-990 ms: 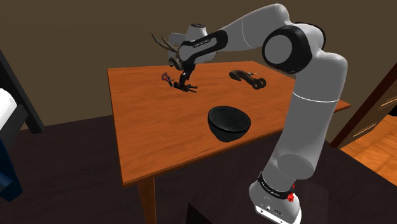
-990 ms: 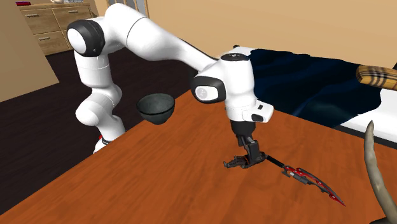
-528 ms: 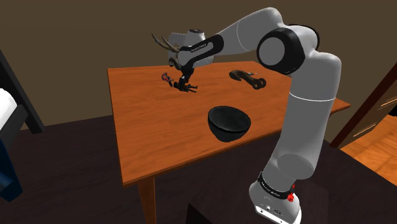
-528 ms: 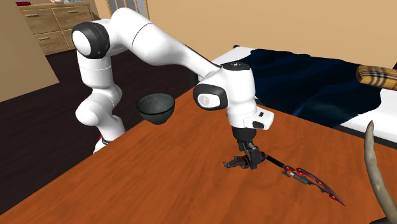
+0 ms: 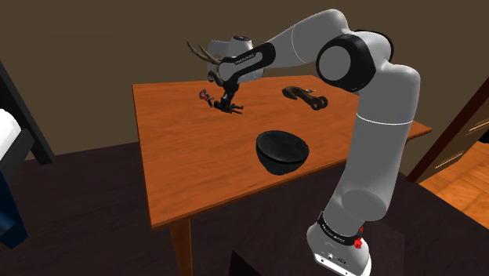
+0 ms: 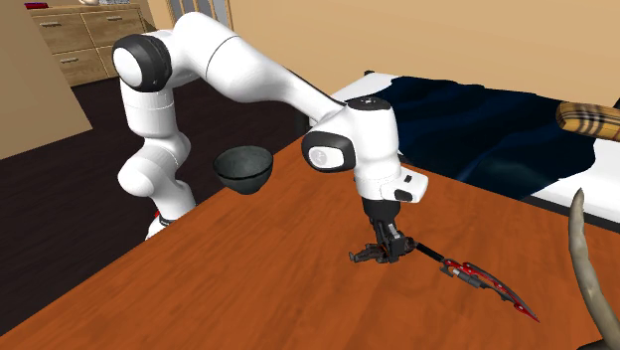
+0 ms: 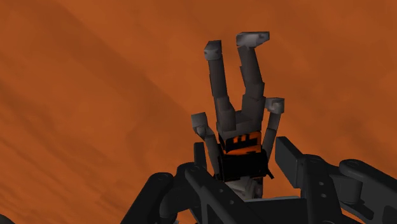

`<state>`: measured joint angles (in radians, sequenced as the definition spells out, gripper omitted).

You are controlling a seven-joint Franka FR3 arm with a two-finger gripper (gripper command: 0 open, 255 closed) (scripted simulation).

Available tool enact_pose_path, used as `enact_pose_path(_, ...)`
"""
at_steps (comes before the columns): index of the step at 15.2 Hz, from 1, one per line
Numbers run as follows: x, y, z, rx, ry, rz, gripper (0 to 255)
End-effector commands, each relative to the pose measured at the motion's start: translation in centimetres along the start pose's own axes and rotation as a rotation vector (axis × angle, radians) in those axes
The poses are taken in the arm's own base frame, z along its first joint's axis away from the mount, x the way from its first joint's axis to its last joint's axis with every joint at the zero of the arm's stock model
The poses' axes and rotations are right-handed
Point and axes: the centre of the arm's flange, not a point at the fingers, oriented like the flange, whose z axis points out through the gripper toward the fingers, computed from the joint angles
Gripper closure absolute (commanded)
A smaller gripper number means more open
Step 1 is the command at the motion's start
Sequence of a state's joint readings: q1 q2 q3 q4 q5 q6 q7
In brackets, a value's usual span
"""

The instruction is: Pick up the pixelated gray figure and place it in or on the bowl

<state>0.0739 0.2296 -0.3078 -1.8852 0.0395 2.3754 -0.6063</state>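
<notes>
While holding the gripper (image 7: pixel 245 154) parted astride the torso of the gray blocky figure (image 7: pixel 236 118), flat on the wooden table (image 5: pixel 180 165) and well apart from the black bowl (image 5: pixel 280 150), check centering. Close squarely on the torso, not the thin limbs. Lift straight up, steering clear of the red-and-black blade (image 6: pixel 487 281) beside it.

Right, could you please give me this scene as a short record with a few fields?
surface: wooden table, reddish brown
target: gray blocky figure, lying on the table, not yet lifted
robot: gripper low over the table, right at the figure
goal: black bowl, upright on the table, well apart from the figure
nearby: red-bladed dagger on the table just beside the figure
</notes>
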Motion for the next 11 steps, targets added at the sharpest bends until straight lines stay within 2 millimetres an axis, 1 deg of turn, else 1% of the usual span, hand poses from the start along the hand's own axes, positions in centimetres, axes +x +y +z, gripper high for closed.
enact_pose_path(1, 0.0, 0.0, 0.0, 0.000, 0.000, 0.000, 255)
enact_pose_path(6, 0.0, 0.0, 0.0, 0.000, 0.000, 0.000, 255)
enact_pose_path(11, 0.5, 0.5, -2.5, 0.000, 0.000, 0.000, 255)
